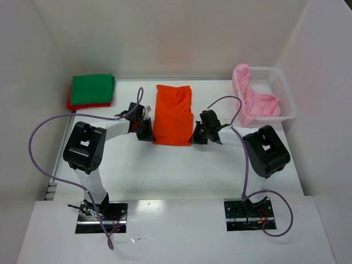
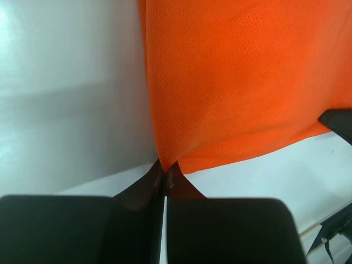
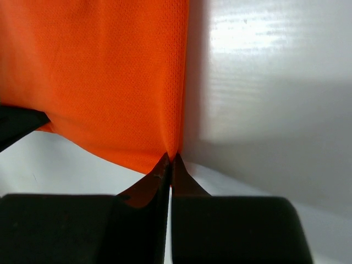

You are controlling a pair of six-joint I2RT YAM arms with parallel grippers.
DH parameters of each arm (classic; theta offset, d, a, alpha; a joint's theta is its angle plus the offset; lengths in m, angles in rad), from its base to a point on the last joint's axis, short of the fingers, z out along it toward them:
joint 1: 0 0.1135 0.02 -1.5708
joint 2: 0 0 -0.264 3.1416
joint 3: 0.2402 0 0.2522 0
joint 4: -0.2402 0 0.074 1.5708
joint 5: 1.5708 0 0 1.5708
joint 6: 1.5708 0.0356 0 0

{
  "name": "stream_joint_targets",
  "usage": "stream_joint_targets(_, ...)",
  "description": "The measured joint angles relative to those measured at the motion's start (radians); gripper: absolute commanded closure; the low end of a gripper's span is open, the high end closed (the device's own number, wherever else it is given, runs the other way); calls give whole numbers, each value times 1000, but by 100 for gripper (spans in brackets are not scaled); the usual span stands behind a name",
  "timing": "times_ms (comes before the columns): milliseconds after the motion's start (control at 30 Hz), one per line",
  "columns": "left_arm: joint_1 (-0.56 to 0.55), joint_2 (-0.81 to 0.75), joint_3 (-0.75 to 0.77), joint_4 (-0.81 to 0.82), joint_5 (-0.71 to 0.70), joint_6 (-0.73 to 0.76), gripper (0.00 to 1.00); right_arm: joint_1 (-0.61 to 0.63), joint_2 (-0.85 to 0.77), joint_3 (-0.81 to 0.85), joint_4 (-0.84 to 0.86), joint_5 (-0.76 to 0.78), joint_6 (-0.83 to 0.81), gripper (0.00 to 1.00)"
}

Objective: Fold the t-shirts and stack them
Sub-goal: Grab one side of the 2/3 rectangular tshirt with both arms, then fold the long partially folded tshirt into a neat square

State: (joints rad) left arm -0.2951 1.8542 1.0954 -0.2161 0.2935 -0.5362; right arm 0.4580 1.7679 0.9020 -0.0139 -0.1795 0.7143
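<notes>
The orange t-shirt lies as a long folded strip in the middle of the table. My left gripper is shut on its near left corner; the wrist view shows the fingertips pinching orange cloth. My right gripper is shut on the near right corner, with the cloth pinched at the tips. The near end lies on the table. A folded green t-shirt lies on a red one at the back left. A pale pink t-shirt hangs out of the basket.
The white lattice basket stands at the back right by the right wall. White walls close in the table on the left, back and right. A purple cable loops out beside the left arm.
</notes>
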Motion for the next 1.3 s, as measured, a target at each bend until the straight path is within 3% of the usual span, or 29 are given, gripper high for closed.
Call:
stream_joint_targets(433,-67,-239,-77,-126,1,-22,100,5,-278,-119,-103,-1,-2,100)
stream_joint_targets(733,-84,-494,-38,-253,-24,-49,100,5,-488,-64,-219,10,11,100)
stream_joint_targets(933,-72,-468,50,-276,-26,-48,100,5,-459,64,-240,43,-2,100)
stream_joint_targets(1300,35,-234,146,-277,101,-48,100,-49,-167,250,-228,26,-37,100)
